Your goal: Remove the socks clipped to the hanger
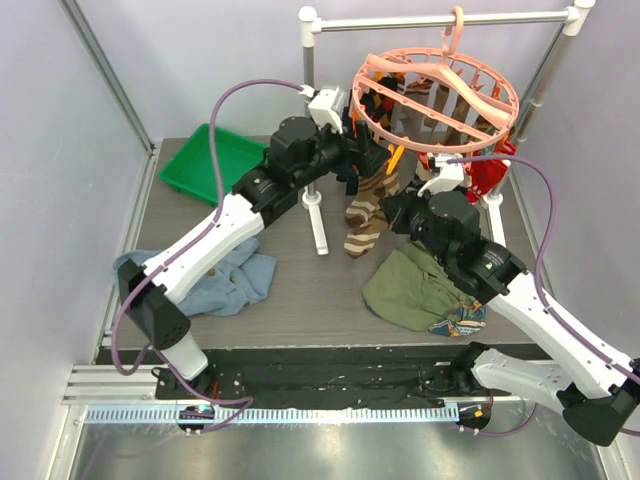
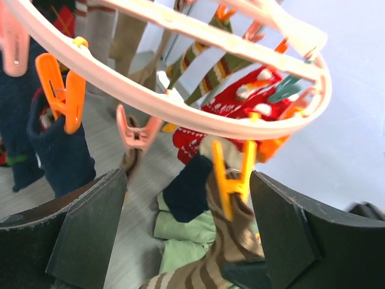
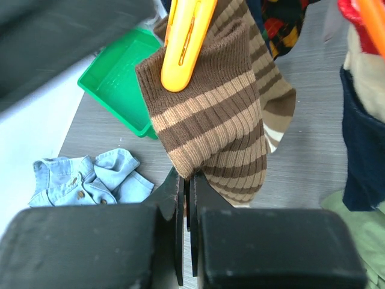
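Striped sock (image 3: 210,120): right end effector (image 3: 186,180) is pinching its hem, left end effector (image 2: 186,189) is straddling the orange peg (image 2: 231,174), jaws apart; squeezing that peg likely comes next.

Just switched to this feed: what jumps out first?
The round pink hanger, crowded with socks, hangs from the rail at the back. The left gripper stands open around an orange peg that clips a brown striped sock. The right gripper, below, looks shut on that sock's lower edge.
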Controlling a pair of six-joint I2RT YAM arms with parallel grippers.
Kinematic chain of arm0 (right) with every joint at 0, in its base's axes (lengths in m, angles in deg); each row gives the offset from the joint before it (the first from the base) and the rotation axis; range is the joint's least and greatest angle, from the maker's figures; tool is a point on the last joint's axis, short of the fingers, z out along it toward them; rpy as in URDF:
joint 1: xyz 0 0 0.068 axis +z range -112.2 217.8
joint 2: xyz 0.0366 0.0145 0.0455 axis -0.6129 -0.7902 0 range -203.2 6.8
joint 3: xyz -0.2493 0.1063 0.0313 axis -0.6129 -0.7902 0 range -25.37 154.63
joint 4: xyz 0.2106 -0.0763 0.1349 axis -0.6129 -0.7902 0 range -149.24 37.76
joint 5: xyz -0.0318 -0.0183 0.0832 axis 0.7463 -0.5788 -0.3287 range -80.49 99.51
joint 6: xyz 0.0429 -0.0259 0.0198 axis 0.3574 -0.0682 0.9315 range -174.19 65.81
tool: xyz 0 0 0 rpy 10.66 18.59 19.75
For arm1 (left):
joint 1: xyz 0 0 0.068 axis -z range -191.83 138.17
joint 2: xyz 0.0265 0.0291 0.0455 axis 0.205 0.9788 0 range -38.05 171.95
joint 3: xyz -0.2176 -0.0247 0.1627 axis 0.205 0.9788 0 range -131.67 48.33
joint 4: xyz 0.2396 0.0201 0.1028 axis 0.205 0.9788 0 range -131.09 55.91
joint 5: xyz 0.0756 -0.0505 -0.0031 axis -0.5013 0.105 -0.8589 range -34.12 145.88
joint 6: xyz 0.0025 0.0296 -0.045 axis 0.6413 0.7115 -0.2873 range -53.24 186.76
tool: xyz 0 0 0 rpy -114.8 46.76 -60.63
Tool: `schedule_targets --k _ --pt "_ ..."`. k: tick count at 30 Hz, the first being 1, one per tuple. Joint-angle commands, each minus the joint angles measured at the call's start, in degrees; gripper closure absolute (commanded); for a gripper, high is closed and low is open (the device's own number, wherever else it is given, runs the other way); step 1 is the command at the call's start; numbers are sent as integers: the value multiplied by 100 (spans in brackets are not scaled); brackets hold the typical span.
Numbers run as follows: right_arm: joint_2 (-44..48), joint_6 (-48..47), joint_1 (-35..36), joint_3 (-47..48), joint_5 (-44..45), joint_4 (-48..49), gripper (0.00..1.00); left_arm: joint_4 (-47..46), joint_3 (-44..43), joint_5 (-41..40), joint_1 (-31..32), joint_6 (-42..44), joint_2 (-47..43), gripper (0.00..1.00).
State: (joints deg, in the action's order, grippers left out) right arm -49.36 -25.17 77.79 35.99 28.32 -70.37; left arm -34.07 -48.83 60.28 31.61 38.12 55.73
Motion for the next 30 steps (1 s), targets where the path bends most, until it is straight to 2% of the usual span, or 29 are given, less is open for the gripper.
schedule_targets --k 1,11,24,30 --pt "167 -54 9 7 202 345 99 185 -486 280 50 60 351 14" --pt "193 -45 0 34 202 301 99 124 -751 210 226 341 528 16" --pt "448 -10 9 -19 466 100 99 193 -409 -273 340 377 -70 12" --pt "667 -98 0 -168 448 11 99 194 -267 24 341 412 -404 11"
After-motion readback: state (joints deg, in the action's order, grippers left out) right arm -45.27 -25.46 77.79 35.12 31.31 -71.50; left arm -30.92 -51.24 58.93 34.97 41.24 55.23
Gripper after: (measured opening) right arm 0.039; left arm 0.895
